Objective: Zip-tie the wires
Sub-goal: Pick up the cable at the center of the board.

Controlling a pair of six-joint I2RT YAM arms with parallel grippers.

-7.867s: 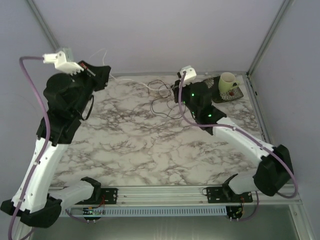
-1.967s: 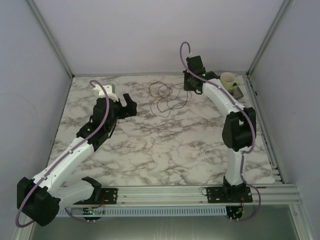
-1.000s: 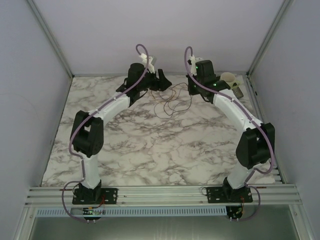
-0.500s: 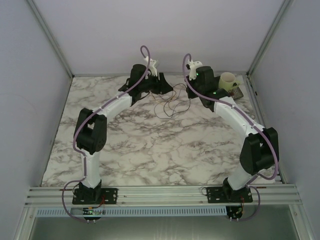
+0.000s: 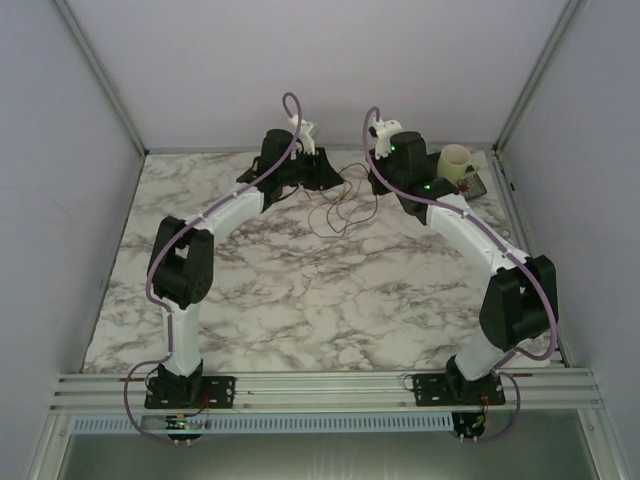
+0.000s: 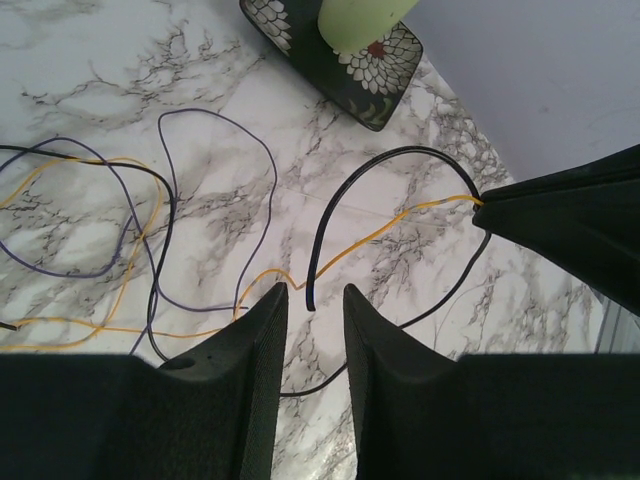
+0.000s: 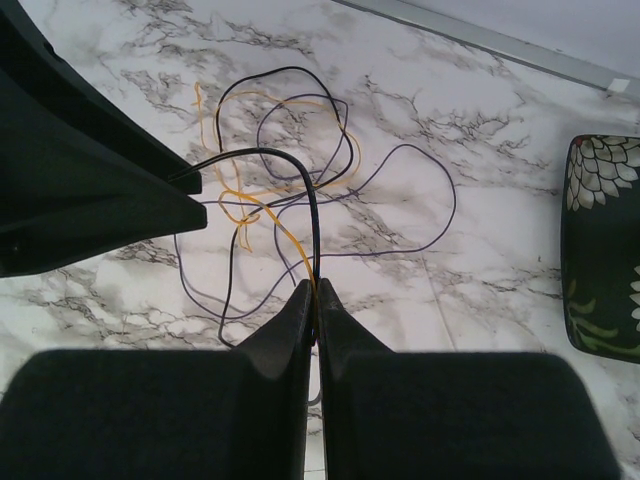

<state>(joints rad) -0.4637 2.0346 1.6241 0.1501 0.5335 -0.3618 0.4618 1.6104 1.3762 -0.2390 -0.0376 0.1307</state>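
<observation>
The wires (image 5: pixel 335 212) are thin black, purple and yellow strands in loose loops on the marble top at the back middle. My right gripper (image 7: pixel 315 285) is shut on a black and a yellow strand, lifted off the loops (image 7: pixel 290 150). The left gripper (image 6: pixel 314 292) faces it from the left and stands open with a narrow gap. The free end of the black wire (image 6: pixel 312 290) hangs just at its tips, touching neither finger. In the top view the left gripper (image 5: pixel 335 178) and right gripper (image 5: pixel 372 185) are close together above the wires.
A pale yellow-green cup (image 5: pixel 456 162) stands on a dark flowered saucer (image 6: pixel 385 75) at the back right corner, close behind the right arm. The saucer's edge (image 7: pixel 605 250) shows right of the wires. The back wall runs just behind both grippers.
The left gripper has moved right toward the right gripper and its jaws have opened around the black wire's end. The right gripper stays shut on its strands, shifted slightly.
</observation>
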